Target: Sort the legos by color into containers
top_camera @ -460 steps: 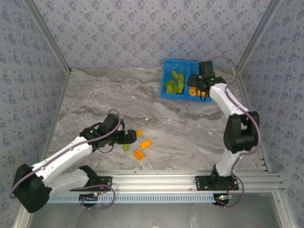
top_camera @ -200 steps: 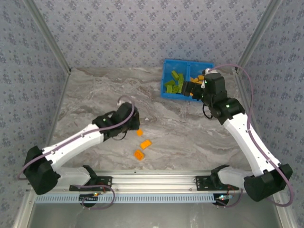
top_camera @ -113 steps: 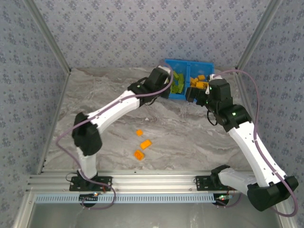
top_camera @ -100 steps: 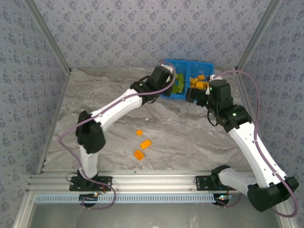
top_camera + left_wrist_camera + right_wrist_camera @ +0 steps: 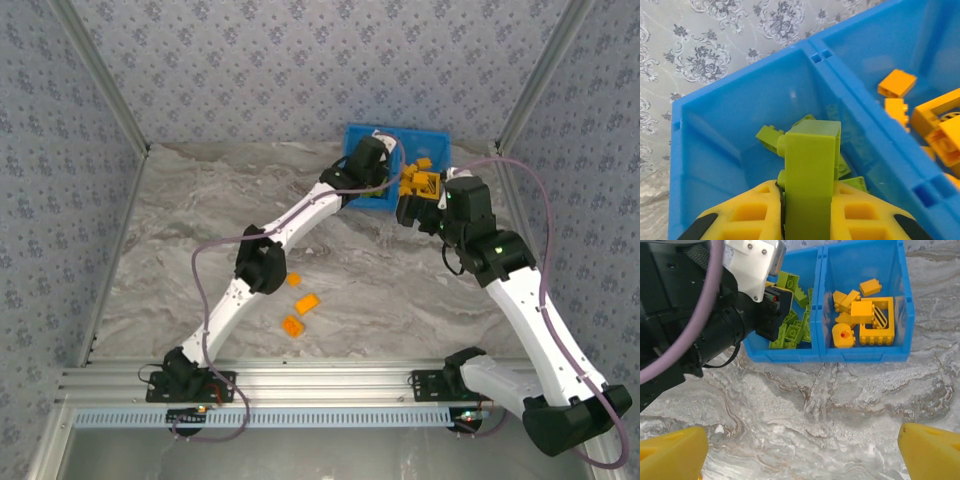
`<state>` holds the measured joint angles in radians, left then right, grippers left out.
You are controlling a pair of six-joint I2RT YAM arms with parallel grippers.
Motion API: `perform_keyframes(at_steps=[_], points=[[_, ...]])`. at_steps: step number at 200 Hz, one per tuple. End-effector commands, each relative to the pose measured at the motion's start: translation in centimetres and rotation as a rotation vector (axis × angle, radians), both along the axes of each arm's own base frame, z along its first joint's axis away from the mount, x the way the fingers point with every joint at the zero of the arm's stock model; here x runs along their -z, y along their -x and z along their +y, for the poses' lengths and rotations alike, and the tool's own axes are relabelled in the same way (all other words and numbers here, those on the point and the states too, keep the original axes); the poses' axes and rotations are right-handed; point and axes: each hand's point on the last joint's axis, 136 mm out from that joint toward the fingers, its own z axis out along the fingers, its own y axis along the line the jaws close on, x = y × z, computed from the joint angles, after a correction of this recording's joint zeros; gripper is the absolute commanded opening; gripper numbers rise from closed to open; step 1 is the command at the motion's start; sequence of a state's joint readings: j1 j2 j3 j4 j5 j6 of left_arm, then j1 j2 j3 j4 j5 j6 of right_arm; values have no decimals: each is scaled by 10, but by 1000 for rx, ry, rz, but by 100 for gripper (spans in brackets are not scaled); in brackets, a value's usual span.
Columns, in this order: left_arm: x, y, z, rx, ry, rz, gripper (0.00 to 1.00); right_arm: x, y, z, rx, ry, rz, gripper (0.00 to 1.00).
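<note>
Where the left arm [image 5: 300,215] reaches far across the marbled table [image 5: 190,230], the left gripper [image 5: 374,166] hangs over the left compartment of the blue bin [image 5: 432,140]. The right gripper [image 5: 412,203] sits just short of the bin's near right corner. Three loose orange bricks [image 5: 306,303] lie on the table well short of both grippers.

From the left wrist, the yellow fingers [image 5: 750,212] are clamped on an upright lime green brick [image 5: 810,165]. Below it, green bricks [image 5: 771,136] lie on the compartment floor. Past the divider [image 5: 860,115], to the fingers' right, lie orange pieces [image 5: 897,82].

From the right wrist, the two yellow fingertips [image 5: 670,452] are spread wide with nothing between them. Straight ahead stands the bin. Its left compartment holds green bricks. Its right compartment holds orange ones, an open orange frame [image 5: 878,339] and a round orange piece [image 5: 843,335].
</note>
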<state>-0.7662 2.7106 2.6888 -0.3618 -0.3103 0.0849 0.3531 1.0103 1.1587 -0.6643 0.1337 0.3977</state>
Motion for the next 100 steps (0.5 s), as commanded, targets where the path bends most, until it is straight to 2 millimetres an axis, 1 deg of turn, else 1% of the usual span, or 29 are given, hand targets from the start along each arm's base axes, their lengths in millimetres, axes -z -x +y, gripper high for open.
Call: perform_keyframes(at_steps=[1, 17, 28, 36, 43, 55, 67, 81, 100], points=[[-37, -22, 6, -46, 26, -167, 19, 4, 5, 3, -37, 4, 16, 100], [-39, -31, 10, -72, 41, -200, 19, 3, 6, 5, -42, -6, 18, 100], [-44, -35, 12, -82, 65, -216, 21, 3, 6, 5, -40, -12, 20, 100], [-50, -36, 12, -85, 85, -226, 25, 3, 7, 6, -40, -20, 20, 100], [-56, -37, 14, -93, 101, -236, 32, 4, 7, 6, -40, -27, 22, 100], [-70, -38, 18, -118, 136, -258, 45, 6, 8, 8, -46, -35, 27, 100], [-85, -37, 22, -137, 164, -269, 53, 8, 8, 9, -49, -39, 33, 100], [-105, -32, 25, -142, 199, -272, 59, 10, 9, 10, -52, -43, 40, 100], [-135, -23, 33, -153, 245, -259, 63, 9, 10, 10, -52, -41, 40, 100]])
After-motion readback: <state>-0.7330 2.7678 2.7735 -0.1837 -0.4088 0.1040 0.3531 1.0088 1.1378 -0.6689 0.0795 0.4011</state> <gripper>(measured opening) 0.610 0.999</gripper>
